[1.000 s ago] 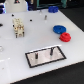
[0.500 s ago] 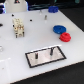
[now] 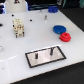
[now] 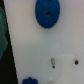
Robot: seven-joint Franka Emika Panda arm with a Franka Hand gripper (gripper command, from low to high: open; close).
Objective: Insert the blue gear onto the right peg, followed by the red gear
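Do not read the pincer (image 3: 18,27) as the pale, blocky shape on the white table (image 3: 15,60), towards the exterior view's left. It is out of that view, so you cannot judge how far its jaws stand apart. The wrist view shows no fingers at all, so you cannot tell whether it is released or clenched. Nothing is seen in its grasp, and it is above the table near the blue gear.

Count the parts as follows:

- One blue gear (image 3: 59,29). It lies flat on the table at the exterior view's right. The wrist view shows it as a round blue disc (image 4: 47,12) with a dark centre hole.
- One red gear (image 3: 65,36). It is smaller and lies just beside the blue gear on the nearer side. You cannot tell whether the two rims touch.
- One grey plate (image 3: 45,59) with a black frame, lying flat nearer the camera than the gears.
- Two dark pegs rising from the plate. The right peg (image 3: 51,50) stands towards the exterior view's right and the other peg (image 3: 36,56) towards its left. Both are bare.

The wrist view also shows two small dark spots on the table and a small blue patch (image 4: 30,81) at the picture's edge. These are too blurred to identify.
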